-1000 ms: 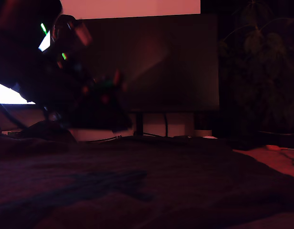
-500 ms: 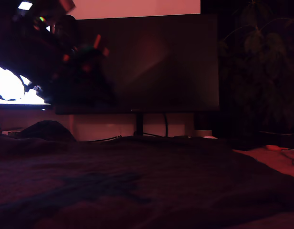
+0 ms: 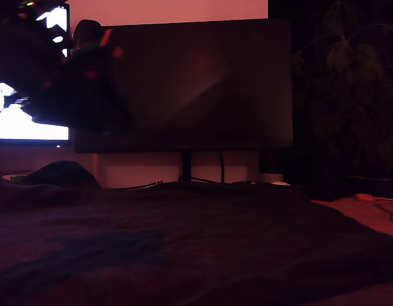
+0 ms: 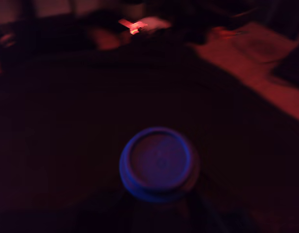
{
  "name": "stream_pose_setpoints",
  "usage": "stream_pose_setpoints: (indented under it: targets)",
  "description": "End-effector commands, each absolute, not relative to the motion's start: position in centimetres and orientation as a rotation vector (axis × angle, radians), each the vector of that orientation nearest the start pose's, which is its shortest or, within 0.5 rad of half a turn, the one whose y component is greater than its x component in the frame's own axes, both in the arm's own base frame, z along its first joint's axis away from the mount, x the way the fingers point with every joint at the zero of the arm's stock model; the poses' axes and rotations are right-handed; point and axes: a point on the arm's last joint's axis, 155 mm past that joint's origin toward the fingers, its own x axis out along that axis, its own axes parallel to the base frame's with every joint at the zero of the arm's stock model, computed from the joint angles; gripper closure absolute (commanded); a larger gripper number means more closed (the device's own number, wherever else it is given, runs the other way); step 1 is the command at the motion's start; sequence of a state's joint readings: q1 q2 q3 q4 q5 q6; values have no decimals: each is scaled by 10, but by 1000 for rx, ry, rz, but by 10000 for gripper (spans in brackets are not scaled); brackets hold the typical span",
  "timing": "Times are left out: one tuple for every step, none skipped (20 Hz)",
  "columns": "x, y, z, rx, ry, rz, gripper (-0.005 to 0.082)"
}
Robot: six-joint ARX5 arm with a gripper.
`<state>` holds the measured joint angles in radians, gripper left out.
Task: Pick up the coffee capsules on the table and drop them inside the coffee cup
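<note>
The scene is very dark. In the wrist view a coffee capsule (image 4: 158,161) fills the near middle: a round dark-blue pod with a bright blue rim, its flat face turned to the camera. It sits close to the lens, high above the cloth, between the faint dark fingers of my gripper (image 4: 157,196), which is shut on it. In the exterior view my arm is a dark mass at the upper left, with the gripper (image 3: 110,111) raised well above the table. The capsule cannot be made out there. The coffee cup is out of view.
A large black monitor (image 3: 196,83) on a stand fills the back of the table. A lit screen (image 3: 30,124) glows behind the arm, and a plant (image 3: 349,76) stands at the exterior view's right. A dark cloth (image 3: 215,242) covers the table; bare tabletop (image 3: 375,210) shows at the right.
My arm has risen and swung toward the exterior view's upper left, carrying the gripper from near the monitor's lower edge to well above the table.
</note>
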<state>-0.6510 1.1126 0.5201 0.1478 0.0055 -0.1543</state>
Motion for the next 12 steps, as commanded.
stream_pose_setpoints:
  targets:
    - [292, -217, 151, -6, 465, -597, 592]
    - [292, -213, 153, -8, 464, -589, 592]
    - [292, -209, 155, -10, 462, -581, 592]
    - [292, -205, 157, -13, 460, -573, 592]
    - [292, -201, 158, -15, 460, -564, 592]
    - [292, -197, 160, -16, 458, -552, 592]
    - [292, -193, 162, -16, 456, -540, 592]
    - [292, -189, 163, -16, 457, -530, 592]
    - [291, -187, 164, -18, 456, -523, 592]
    - [291, -184, 165, -19, 454, -517, 592]
    - [291, -181, 166, -19, 454, -508, 592]
    - [291, -176, 168, -19, 451, -493, 592]
